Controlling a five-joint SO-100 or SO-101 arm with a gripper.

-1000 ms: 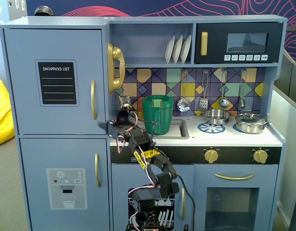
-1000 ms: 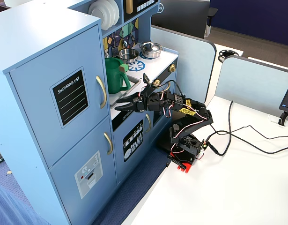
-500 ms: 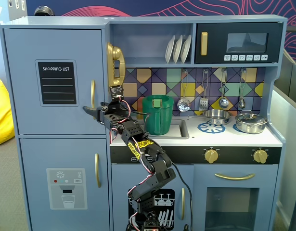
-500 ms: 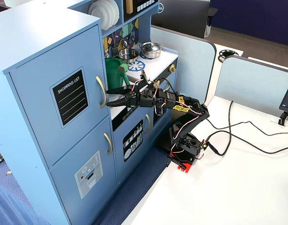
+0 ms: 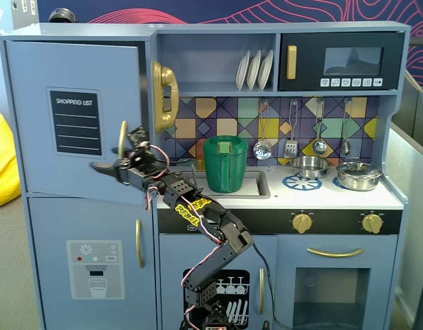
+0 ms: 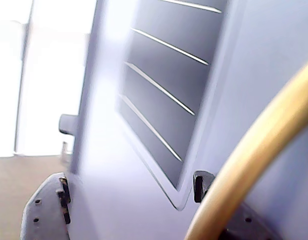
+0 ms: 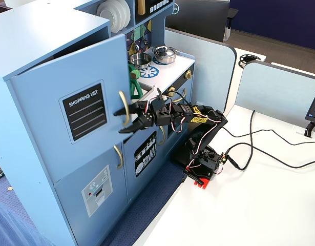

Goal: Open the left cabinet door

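My claw (image 7: pixel 127 120) is spread wide, holding nothing, with the gold handle (image 7: pixel 124 107) between its two fingers. The handle stands up and down on the right edge of the door (image 5: pixel 73 120), at the top left, already open a little, so I think I must pull it toward me
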